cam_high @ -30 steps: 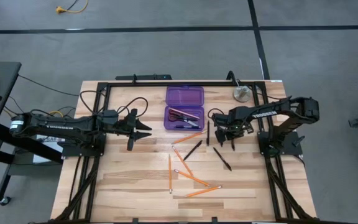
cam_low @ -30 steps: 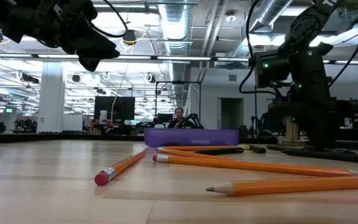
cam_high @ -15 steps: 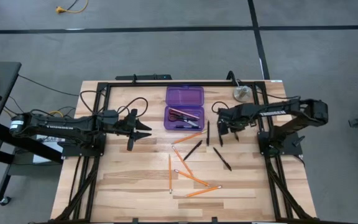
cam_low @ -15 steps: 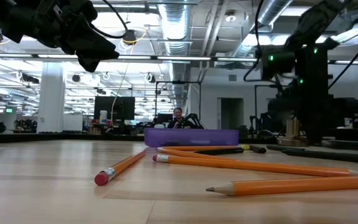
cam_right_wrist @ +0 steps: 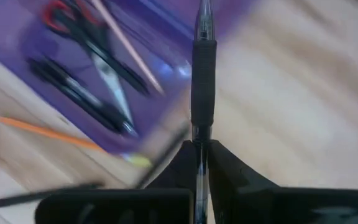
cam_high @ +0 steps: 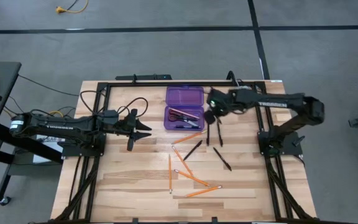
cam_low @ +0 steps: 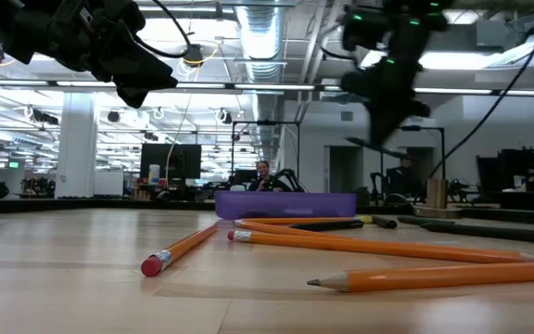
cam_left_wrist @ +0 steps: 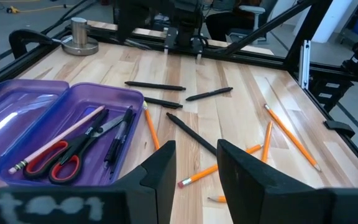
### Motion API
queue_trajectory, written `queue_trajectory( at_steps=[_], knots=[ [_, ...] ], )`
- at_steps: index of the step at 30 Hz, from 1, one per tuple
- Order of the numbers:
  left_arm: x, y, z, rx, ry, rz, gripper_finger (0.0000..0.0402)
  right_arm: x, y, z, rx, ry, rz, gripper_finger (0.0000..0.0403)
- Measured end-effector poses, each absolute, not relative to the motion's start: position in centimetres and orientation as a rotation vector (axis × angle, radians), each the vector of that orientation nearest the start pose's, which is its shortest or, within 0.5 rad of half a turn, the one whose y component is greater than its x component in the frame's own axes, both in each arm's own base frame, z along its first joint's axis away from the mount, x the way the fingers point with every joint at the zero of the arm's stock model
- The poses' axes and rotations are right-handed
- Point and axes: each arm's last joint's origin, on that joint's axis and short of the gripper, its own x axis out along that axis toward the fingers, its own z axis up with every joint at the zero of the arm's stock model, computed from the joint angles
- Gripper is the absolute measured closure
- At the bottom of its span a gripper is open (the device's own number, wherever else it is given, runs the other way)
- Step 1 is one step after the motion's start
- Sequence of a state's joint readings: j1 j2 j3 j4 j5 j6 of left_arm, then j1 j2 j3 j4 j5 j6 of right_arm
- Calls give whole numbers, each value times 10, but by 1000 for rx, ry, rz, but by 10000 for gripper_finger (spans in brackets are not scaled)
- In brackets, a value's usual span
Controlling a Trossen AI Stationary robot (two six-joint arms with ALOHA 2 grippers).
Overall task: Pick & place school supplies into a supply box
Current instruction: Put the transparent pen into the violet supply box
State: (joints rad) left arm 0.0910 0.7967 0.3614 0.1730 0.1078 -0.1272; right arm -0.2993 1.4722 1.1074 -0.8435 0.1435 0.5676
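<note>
- High view is showing the right gripper (cam_high: 211, 116) hanging just past the 3 o'clock edge of the supply box (cam_high: 184, 107), its arm reaching in from the table's 3 o'clock side.
- Right wrist view is showing that gripper (cam_right_wrist: 200, 151) pinching a black pen (cam_right_wrist: 202, 74) between narrowly set fingers, the pen sticking straight out ahead of them toward the purple box (cam_right_wrist: 114, 68).
- Left gripper (cam_high: 143, 129) is waiting above the table at 9 o'clock of the box, its fingers (cam_left_wrist: 160, 174) standing a little apart and holding nothing.
- Supply box is lying open near the table's 12 o'clock edge, lid half toward 12 o'clock, tray half toward 6 o'clock.
- Left wrist view is showing the tray (cam_left_wrist: 91, 138) already carrying red-handled scissors (cam_left_wrist: 61, 157), a pale wooden pencil (cam_left_wrist: 59, 144) and a dark pen (cam_left_wrist: 118, 144).
- Orange pencils (cam_high: 187, 175) are lying scattered on the wood at 6 o'clock of the box, with one more orange pencil (cam_high: 189, 137) just beside the tray's 6 o'clock edge.
- Four black pens (cam_high: 192, 150) are lying loose between the box and the pencils, around 5 o'clock of the box.
- Silver disc (cam_high: 241, 94) is sitting near the table's 1 o'clock corner, apart from the box.
- Low view is showing a person (cam_low: 265, 175) far behind the table, beyond the box (cam_low: 286, 204).
</note>
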Motion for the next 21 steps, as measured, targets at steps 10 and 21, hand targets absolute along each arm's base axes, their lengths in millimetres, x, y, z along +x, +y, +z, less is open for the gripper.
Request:
queue_trajectory(
  at_steps=[10,21],
  knots=[
    [176,13,218,-152,261,1,297,360,-126,241,324,1256,-417,402],
    [176,13,218,-135,264,1,297,405,-128,210,193,1381,-270,350]
  ],
)
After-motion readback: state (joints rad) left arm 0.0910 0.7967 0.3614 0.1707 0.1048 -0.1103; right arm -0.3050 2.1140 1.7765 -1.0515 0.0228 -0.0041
